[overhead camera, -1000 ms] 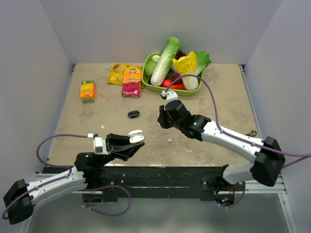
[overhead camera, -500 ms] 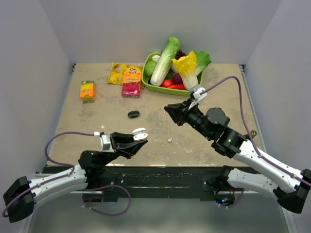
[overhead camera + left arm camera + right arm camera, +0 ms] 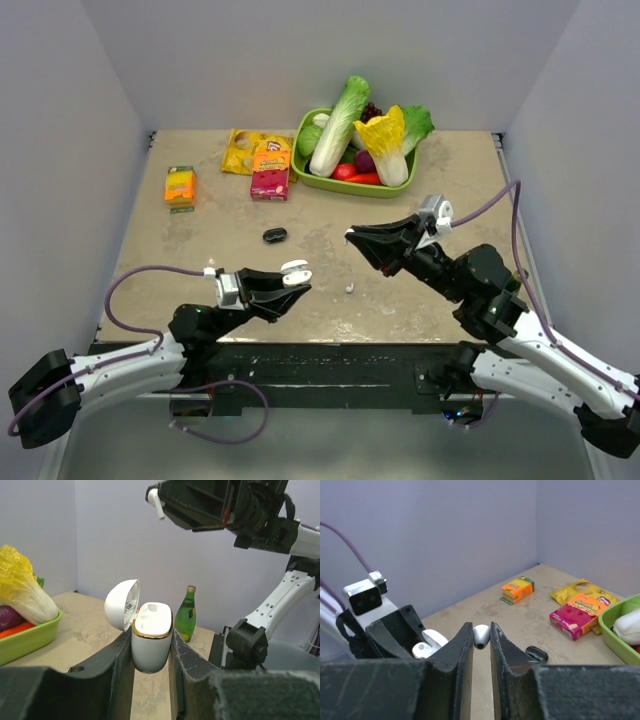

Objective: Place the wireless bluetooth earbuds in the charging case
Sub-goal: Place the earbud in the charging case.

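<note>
L hand (image 3: 292,279) clamping open case (image 3: 151,640) | R hand (image 3: 352,236) pinching earbud (image 3: 481,635), hovering apart | step: carrying earbud to case | next: lining stem w/ empty socket (image 3: 150,611), lowering slow

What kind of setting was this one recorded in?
Probably a lab test booth, not a home: plain walls box in the table, two robot arms sit at its edge, and a green tray holds toy-looking vegetables.

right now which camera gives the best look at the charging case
The left wrist view: the charging case sits centre frame, upright in the left gripper, with its lid open and its sockets in plain sight. The top external view shows it only as a small white shape at that gripper's tip. The right wrist view catches a partly hidden white sliver.
</note>
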Robot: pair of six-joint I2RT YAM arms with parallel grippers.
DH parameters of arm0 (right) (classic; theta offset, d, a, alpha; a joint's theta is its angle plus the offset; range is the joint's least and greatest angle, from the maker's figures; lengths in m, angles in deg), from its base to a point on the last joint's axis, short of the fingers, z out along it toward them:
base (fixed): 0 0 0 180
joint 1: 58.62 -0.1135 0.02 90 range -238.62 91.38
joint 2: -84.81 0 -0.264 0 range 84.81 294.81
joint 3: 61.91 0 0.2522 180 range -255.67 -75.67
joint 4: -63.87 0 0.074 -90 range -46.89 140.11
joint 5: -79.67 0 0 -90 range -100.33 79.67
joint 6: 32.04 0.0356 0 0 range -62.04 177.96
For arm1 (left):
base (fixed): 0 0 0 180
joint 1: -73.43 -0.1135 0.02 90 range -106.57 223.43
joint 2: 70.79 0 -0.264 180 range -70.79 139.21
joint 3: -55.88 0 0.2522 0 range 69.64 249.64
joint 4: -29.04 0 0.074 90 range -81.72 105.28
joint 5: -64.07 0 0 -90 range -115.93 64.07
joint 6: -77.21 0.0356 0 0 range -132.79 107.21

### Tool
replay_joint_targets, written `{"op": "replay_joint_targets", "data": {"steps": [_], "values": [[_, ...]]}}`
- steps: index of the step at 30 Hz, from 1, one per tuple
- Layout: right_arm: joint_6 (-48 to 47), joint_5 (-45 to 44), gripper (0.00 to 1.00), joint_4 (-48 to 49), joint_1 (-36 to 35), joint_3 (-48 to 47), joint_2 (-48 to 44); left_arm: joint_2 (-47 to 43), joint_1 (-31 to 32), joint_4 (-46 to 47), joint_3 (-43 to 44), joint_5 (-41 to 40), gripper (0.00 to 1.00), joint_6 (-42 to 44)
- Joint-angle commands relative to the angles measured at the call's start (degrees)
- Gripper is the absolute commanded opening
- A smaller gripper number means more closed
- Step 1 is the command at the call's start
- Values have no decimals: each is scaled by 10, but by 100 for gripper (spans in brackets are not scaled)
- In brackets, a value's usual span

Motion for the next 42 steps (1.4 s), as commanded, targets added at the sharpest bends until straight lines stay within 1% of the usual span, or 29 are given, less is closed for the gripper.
{"op": "replay_joint_targets", "data": {"steps": [1,6,8,10,14,19,23,27,35,42], "values": [[-25,75,0,29,0,-27,12,3,-1,77,30,12,0,14],[-45,107,0,23,-1,-14,8,25,-1,115,31,36,0,14],[-46,124,0,38,-2,-4,-4,38,-1,125,34,37,0,14],[-44,135,0,68,-4,11,-12,50,-1,126,41,39,0,15],[-53,140,0,69,-19,16,-8,67,-1,117,57,40,0,11],[-71,110,0,76,-47,32,-5,94,-1,106,77,37,0,-5],[-77,82,0,91,-66,42,0,118,-1,119,87,41,0,-29],[-77,60,0,118,-72,56,-1,139,-1,117,103,49,0,-41],[-78,14,0,125,-75,66,6,152,-1,100,119,58,0,-67],[-81,-6,0,138,-74,79,7,159,-1,104,121,62,0,-80]]}}
